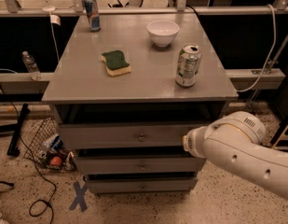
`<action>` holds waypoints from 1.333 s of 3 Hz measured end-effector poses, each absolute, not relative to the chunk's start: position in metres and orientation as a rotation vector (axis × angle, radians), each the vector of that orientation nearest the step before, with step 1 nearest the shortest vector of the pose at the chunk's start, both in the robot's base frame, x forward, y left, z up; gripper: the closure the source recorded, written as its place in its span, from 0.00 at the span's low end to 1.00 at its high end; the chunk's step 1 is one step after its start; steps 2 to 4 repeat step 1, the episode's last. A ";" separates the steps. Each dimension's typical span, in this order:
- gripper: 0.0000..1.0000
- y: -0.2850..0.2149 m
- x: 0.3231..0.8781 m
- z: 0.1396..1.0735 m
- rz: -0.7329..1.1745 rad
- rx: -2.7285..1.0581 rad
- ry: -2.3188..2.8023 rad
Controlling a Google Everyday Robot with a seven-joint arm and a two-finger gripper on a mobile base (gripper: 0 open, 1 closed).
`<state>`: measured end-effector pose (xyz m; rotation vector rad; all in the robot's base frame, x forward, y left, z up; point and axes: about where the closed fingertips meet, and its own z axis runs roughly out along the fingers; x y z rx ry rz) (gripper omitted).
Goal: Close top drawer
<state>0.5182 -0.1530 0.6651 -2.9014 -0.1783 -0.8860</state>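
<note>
1. Camera view: the top drawer is seen just under the cabinet's grey top, its front standing slightly forward (a dark gap is left above it).
2. The gripper is set against the drawer's right end; whether it is spread or pressed together cannot be told.
3. The pushing step is judged in hand; a straight inward push is called for next.
4. Above the drawer, a sponge, can and bowl are carried; left of it, a wire basket is seen on the speckled floor.

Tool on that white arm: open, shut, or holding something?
Tool: cannot be told; it sits at the top drawer front, right of the knob.
</note>
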 end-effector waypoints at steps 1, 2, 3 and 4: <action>1.00 -0.177 0.495 0.670 -0.843 -2.947 -0.087; 1.00 -0.177 0.495 0.670 -0.843 -2.947 -0.087; 1.00 -0.177 0.495 0.670 -0.843 -2.947 -0.087; 1.00 -0.177 0.495 0.670 -0.843 -2.947 -0.087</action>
